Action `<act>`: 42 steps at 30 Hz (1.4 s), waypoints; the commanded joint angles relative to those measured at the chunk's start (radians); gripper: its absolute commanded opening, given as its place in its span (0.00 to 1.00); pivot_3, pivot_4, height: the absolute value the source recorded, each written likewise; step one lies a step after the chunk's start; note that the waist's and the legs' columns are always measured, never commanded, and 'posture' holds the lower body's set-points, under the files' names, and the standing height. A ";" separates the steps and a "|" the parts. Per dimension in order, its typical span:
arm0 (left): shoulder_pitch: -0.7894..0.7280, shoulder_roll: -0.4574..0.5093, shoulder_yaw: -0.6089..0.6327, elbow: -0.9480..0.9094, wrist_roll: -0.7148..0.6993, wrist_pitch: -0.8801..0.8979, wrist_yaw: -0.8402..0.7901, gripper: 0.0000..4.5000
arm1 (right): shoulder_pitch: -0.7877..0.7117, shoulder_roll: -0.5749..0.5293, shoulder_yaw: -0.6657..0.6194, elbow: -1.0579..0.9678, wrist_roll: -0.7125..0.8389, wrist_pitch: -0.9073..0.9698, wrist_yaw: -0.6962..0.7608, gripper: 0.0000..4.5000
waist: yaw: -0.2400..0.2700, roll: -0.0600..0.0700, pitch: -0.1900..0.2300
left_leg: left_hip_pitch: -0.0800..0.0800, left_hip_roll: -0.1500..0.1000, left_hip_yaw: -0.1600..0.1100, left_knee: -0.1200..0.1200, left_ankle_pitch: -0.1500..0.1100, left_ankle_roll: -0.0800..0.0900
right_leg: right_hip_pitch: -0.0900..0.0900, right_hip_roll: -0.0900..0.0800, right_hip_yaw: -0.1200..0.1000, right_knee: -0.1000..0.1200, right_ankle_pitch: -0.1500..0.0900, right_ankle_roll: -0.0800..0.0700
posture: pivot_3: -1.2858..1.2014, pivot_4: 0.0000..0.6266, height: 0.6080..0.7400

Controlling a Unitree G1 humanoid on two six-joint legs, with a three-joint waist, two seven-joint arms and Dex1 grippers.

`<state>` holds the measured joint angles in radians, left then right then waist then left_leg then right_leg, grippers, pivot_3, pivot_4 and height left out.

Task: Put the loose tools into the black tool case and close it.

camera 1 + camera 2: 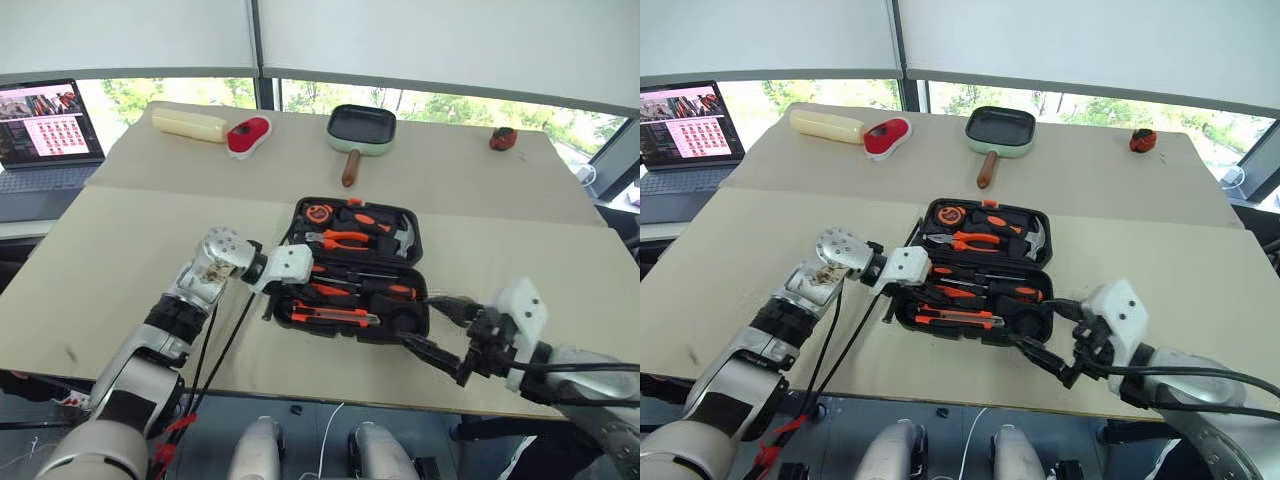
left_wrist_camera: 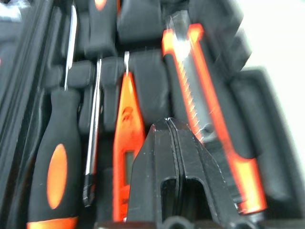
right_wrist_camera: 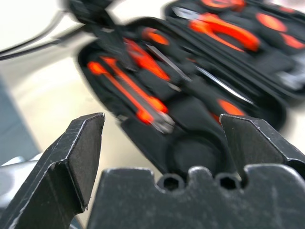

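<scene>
The black tool case (image 1: 417, 243) lies open in the middle of the table, its near half toward me. Tools sit in its moulded slots: an orange utility knife (image 2: 205, 95), a slim orange tester pen (image 2: 127, 124) and an orange-and-black screwdriver (image 2: 57, 157). A second screwdriver (image 1: 388, 290) lies further in. My left gripper (image 2: 169, 121) is shut and empty, hovering over the near half between the tester pen and the knife. My right gripper (image 3: 162, 121) stands open with nothing between its fingers, just off the case's near right corner, where a round dark recess (image 3: 195, 152) shows.
At the back of the table are a green pan (image 1: 360, 128) with a wooden handle, a red-and-white oval gadget (image 1: 248, 135), a pale yellow block (image 1: 188, 123) and a small red object (image 1: 503, 139). A laptop (image 1: 45, 125) stands at the far left. The table's front edge runs close below the case.
</scene>
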<state>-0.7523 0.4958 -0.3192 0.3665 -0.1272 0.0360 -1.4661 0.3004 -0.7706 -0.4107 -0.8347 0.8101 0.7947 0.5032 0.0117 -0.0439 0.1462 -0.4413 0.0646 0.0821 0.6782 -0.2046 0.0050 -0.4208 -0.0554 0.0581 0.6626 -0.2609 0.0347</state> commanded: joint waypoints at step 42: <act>0.090 0.147 0.126 -0.461 -0.269 0.336 0.044 1.00 | -0.257 -0.052 0.281 0.395 -0.452 -0.074 0.083 0.01 | -0.013 0.004 0.000 | 0.002 0.000 0.002 -0.001 0.000 0.000 | 0.000 0.001 0.003 -0.001 -0.001 0.000 | 0.52 0.24 1.00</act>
<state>-0.6591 0.6337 -0.2063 -0.0712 -0.3931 0.3900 -1.4228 0.0367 -0.8038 -0.0889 -0.3995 0.3583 0.7237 0.5697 -0.0014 -0.0400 0.1466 -0.4393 0.0641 0.0840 0.6774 -0.2046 0.0050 -0.4207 -0.0544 0.0612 0.6621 -0.2619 0.0351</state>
